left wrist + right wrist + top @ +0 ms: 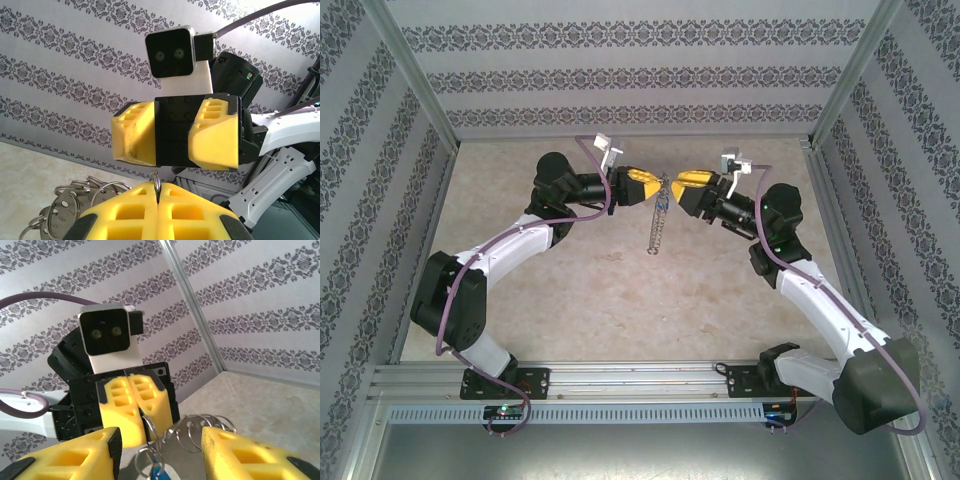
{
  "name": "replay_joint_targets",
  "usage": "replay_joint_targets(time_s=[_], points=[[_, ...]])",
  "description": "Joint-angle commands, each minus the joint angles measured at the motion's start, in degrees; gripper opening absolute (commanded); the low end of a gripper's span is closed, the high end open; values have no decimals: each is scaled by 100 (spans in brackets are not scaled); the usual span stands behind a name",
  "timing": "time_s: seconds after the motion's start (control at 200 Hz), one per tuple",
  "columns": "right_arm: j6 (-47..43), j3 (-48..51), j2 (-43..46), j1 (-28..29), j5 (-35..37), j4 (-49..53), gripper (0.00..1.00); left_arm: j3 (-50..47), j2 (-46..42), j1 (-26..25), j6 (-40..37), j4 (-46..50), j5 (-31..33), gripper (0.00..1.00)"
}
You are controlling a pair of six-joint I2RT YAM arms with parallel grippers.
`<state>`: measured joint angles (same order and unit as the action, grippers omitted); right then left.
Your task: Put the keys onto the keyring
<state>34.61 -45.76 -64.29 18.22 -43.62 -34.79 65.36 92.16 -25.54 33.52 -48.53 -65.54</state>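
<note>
Gap between left gripper point(655, 188) and right gripper point(676, 182): narrow, keyring point(658, 220) hangs down inside.
Table point(620, 310) toward bases: open room.

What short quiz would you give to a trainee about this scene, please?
1. True or false: the left hand is shut on the keyring.
2. Near the right hand hangs a tag. It is: A red, B blue, C green?
3. In the top view, what hangs down between the two hands?
Key: 1 true; 2 B; 3 the chain.
</note>
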Motion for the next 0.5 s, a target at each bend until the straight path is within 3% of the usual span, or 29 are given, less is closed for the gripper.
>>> replay_joint_targets(time_s=[0.0,0.495], points=[[111,-211,-108,105,-195,-365,46,49,-8,-51,102,-438,24,0],[18,-223,-312,296,-332,-434,43,90,-5,-48,102,-429,19,0]])
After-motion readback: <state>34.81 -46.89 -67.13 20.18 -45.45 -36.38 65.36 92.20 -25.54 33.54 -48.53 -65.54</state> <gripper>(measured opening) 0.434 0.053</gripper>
